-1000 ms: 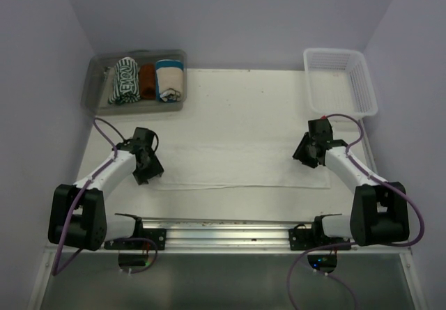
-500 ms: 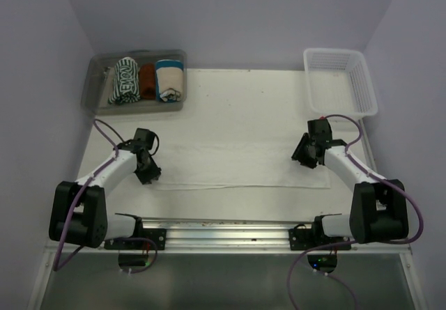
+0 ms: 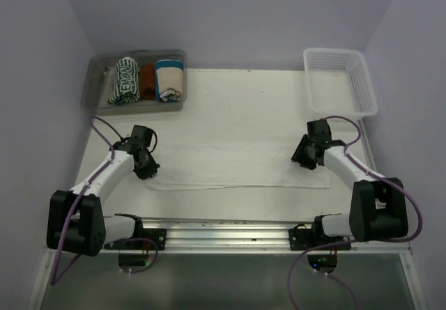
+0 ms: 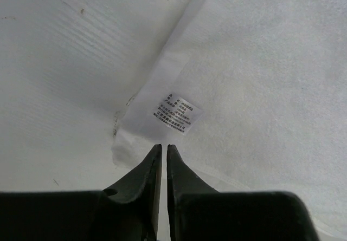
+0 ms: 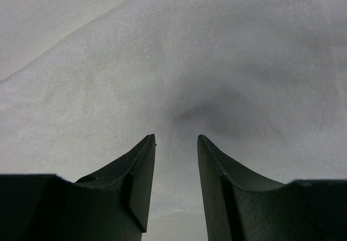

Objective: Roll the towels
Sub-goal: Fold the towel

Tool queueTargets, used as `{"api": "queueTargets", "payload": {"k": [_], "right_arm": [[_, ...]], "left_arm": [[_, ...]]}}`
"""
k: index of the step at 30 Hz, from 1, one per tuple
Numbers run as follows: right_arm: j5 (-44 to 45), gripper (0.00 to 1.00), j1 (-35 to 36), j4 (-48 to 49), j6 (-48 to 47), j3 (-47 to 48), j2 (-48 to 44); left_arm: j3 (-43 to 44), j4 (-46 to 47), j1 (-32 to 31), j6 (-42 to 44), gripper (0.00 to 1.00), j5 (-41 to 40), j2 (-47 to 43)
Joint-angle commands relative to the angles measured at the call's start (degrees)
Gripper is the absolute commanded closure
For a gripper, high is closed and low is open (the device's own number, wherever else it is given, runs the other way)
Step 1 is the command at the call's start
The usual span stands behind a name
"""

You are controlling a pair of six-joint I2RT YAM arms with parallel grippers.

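Note:
The plain white towel [image 3: 237, 165] lies spread flat across the table's middle. My left gripper [image 3: 147, 170] sits at its left end. In the left wrist view its jaws [image 4: 164, 146] are pinched together on the towel's [image 4: 260, 78] edge, just below a small printed label [image 4: 176, 113] near the corner. My right gripper [image 3: 302, 158] hovers low over the towel's right end. Its jaws [image 5: 176, 138] stand apart with only the cloth [image 5: 190, 57] below them. The green-and-white striped towel [image 3: 125, 80] lies rolled in the clear bin [image 3: 94, 95] at the back left.
A rust-brown towel [image 3: 147, 80] and a cream towel with a teal band [image 3: 169, 79] lie rolled beside the striped one in the bin. A white mesh basket [image 3: 341, 80] stands at the back right. Purple walls close in both sides.
My left gripper has closed from open onto the towel's left edge and shifted slightly back and left. The right arm has barely moved.

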Motion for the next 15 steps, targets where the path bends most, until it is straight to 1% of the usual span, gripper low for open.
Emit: {"api": "queueTargets", "payload": {"k": [1,2,3,4,5,8,11,12,14,15], "right_arm": [[-0.85,0.59,-0.07,1.11,-0.29,-0.12,0.31],[-0.85,0.59,-0.07,1.28,-0.29,-0.12,0.31],[-0.94,0.59,-0.07,1.29,-0.29,-0.12,0.4],[-1.11,0.59,-0.16,1.29,-0.29,-0.12,0.4],[-1.2,0.59,-0.07,1.29,-0.37,-0.12,0.49],[-1.2,0.59,-0.07,1.2,-0.55,-0.12,0.4],[-1.2,0.59,-0.16,1.2,-0.55,-0.21,0.49],[-1.29,0.59,-0.16,1.2,-0.55,-0.21,0.57],[-1.29,0.59,-0.16,1.37,-0.55,-0.21,0.66],[-1.38,0.59,-0.16,1.29,-0.55,-0.21,0.66]], "left_arm": [[0.95,-0.61,0.51,-0.12,0.86,-1.07,-0.62],[0.78,-0.43,0.51,-0.03,0.75,-1.07,-0.36],[0.51,0.18,0.51,-0.12,0.62,-1.07,-0.18],[0.34,0.44,0.51,-0.12,0.55,-1.16,-0.01],[-0.19,0.79,0.51,-0.12,0.53,-0.99,0.34],[-1.16,2.11,0.51,-0.21,0.54,-0.9,1.31],[-2.12,3.08,0.51,-0.47,0.62,-1.07,2.28],[-2.39,3.61,0.51,-0.56,0.67,-1.07,2.54],[-2.65,3.79,0.51,-0.47,0.68,-1.25,3.24],[-2.65,3.87,0.51,-0.47,0.71,-1.25,3.33]]}}
